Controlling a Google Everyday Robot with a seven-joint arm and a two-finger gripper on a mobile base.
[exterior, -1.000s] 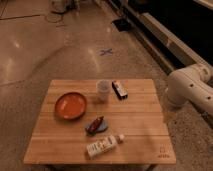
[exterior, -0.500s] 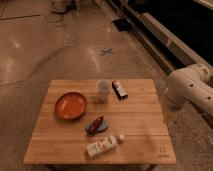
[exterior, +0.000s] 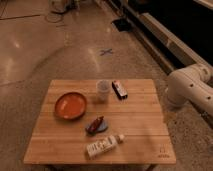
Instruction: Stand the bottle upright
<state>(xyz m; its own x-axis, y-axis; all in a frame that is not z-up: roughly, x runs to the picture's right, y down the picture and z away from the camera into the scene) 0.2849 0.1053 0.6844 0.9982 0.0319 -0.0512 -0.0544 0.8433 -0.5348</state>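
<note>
The bottle (exterior: 104, 145) lies on its side near the front edge of the wooden table (exterior: 145, 120), its white cap pointing right. It is whitish with a pale label of dark text. The robot's white arm (exterior: 189, 89) shows at the right edge, beside the table's right side. The gripper itself is in view.
An orange bowl (exterior: 70, 105) sits at the table's left. A translucent white cup (exterior: 103, 90) stands at the back middle, a dark snack bar (exterior: 119, 89) right of it. A red and blue packet (exterior: 95, 125) lies just behind the bottle. A blue cross (exterior: 106, 51) marks the floor.
</note>
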